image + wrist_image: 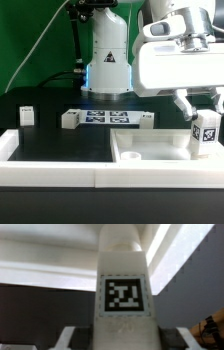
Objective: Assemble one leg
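My gripper (pixel 204 112) is at the exterior view's right, shut on the leg (pixel 206 133). The leg is a small white post with a black-and-white tag on its face. It is upright between the fingers, at the right part of the large white panel (pixel 150 152). I cannot tell whether its lower end touches the panel. In the wrist view the leg (pixel 124 291) fills the middle, with its narrow end pointing away toward the white panel (pixel 60 252). One finger (pixel 68 336) shows at each side of it.
Three more small white legs lie on the black table: one at the exterior view's left (pixel 26 116), one left of the marker board (pixel 70 119), and one right of it (pixel 147 119). The marker board (pixel 105 117) lies before the robot base (pixel 108 65). A white rail (pixel 50 175) edges the front.
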